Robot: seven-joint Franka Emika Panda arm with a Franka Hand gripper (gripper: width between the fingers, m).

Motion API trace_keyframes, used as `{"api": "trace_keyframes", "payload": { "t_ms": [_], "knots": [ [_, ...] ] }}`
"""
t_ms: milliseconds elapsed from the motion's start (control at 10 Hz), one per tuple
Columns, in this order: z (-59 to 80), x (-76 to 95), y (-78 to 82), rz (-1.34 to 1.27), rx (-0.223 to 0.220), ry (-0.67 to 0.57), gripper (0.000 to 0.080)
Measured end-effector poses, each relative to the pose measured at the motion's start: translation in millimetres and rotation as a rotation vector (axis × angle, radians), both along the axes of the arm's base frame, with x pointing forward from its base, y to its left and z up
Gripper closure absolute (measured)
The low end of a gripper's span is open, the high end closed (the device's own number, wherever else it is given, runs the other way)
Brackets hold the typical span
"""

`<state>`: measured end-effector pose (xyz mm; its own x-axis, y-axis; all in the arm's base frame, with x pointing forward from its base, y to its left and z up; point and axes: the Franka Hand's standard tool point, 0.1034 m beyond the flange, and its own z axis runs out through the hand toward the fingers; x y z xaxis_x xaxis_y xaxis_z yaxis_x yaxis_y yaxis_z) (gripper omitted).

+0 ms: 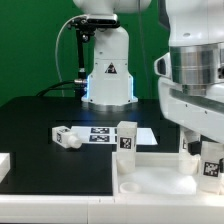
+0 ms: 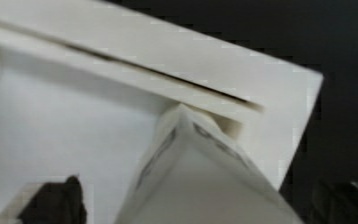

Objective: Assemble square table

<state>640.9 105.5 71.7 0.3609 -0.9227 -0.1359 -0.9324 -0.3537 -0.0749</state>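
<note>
The white square tabletop [image 1: 160,186] lies at the front of the exterior view's right, rim up. One white tagged leg [image 1: 127,138] stands upright at its far left corner. My gripper [image 1: 207,150] is over the tabletop's right side and is opening around another white leg [image 1: 211,166], which is upright. In the wrist view this leg [image 2: 202,170] runs from between my dark fingers [image 2: 51,200] down toward a corner of the tabletop's raised rim [image 2: 211,70]. I cannot tell whether the leg touches the socket. A third leg [image 1: 68,137] lies loose on the black table.
The marker board [image 1: 103,135] lies flat on the black table behind the tabletop. The robot's base [image 1: 108,75] stands at the back. A white object [image 1: 4,166] sits at the exterior view's left edge. A green wall is behind.
</note>
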Motion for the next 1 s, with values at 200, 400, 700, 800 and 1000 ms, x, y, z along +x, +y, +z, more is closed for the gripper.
{"api": "trace_keyframes", "payload": {
  "t_ms": [200, 400, 700, 800, 1000],
  "knots": [
    [-3.7, 0.0, -8.2, 0.146, -0.015, -0.062, 0.0154],
    [-4.0, 0.2, -9.7, 0.277, -0.026, -0.080, 0.0151],
    [5.0, 7.4, -3.9, 0.695, -0.069, -0.119, 0.0150],
    [3.7, 5.4, 2.5, 0.705, -0.064, -0.118, 0.0150],
    [3.5, 5.8, 0.2, 0.690, -0.064, -0.116, 0.0150]
  ]
}}
